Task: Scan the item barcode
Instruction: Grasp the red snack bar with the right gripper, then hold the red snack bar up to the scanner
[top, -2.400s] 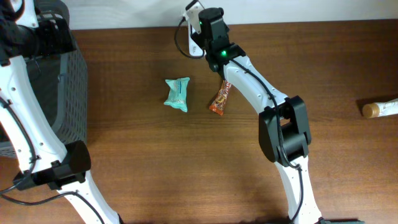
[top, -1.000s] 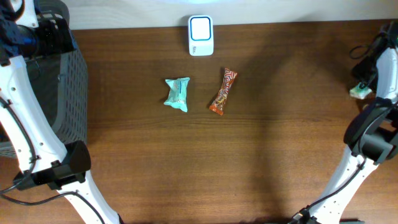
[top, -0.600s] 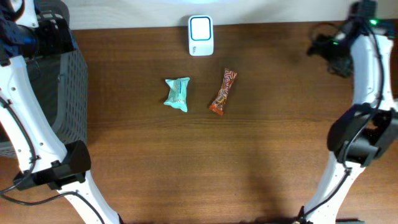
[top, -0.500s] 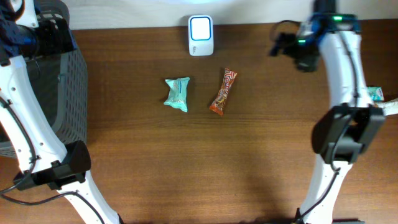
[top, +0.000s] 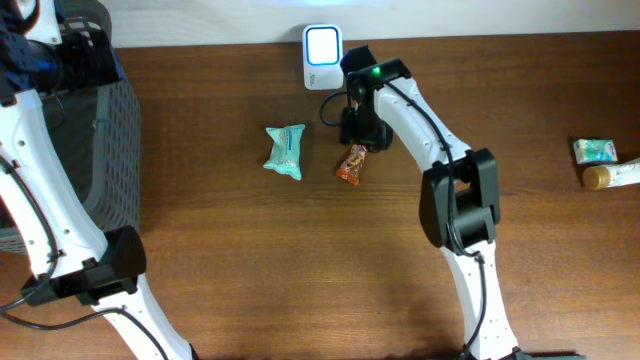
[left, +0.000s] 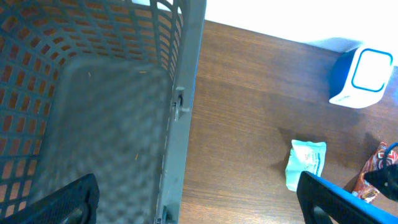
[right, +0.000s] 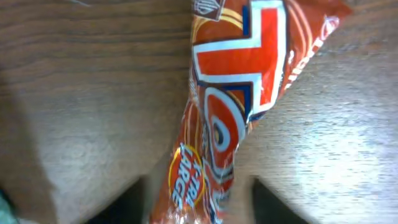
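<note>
Orange snack bar wrapper (top: 351, 166): lies flat on the counter (top: 300, 260) toward the far edge, just in front of the white-and-blue barcode scanner (top: 323, 45), beside a teal packet (top: 285, 151). Right gripper (top: 358, 135): directly above the wrapper's far end, fingers (right: 121, 205) standing astride it, partly apart, a strip of counter visible between one finger and the wrapper. Left gripper (left: 199, 200): spread wide, empty, above the grey mesh basket (left: 186, 93) at the left edge.
</note>
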